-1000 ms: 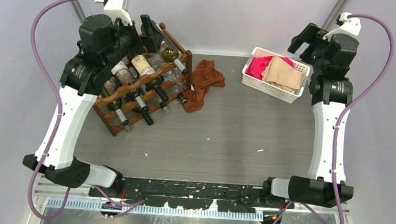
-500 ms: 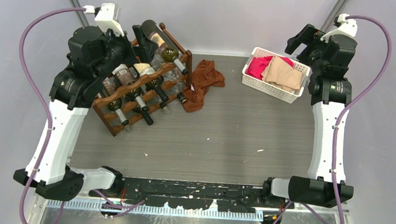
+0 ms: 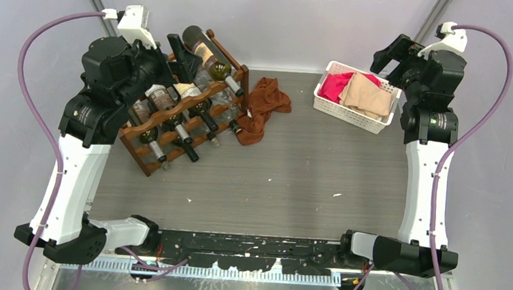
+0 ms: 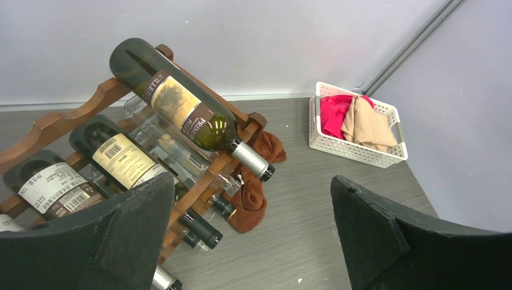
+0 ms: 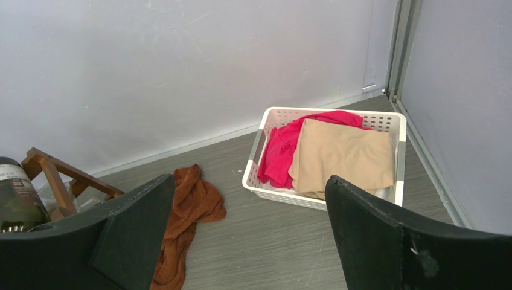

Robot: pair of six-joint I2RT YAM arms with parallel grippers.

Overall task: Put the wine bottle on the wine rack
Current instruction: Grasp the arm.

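Left arm (image 3: 78,163) back from wine bottle (image 3: 208,51)

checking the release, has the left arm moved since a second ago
Yes. The left arm has moved back slightly, still by the wine rack, uncovering the top wine bottle.

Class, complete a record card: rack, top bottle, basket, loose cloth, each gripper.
rack: dark wood, far left, bottles on several tiers
top bottle: lies on the top tier, nothing gripping it
basket: white, far right, holds a red cloth and a beige cloth
brown cloth: on the table beside the rack
left gripper: open, empty, by the rack
right gripper: open, empty, near the basket
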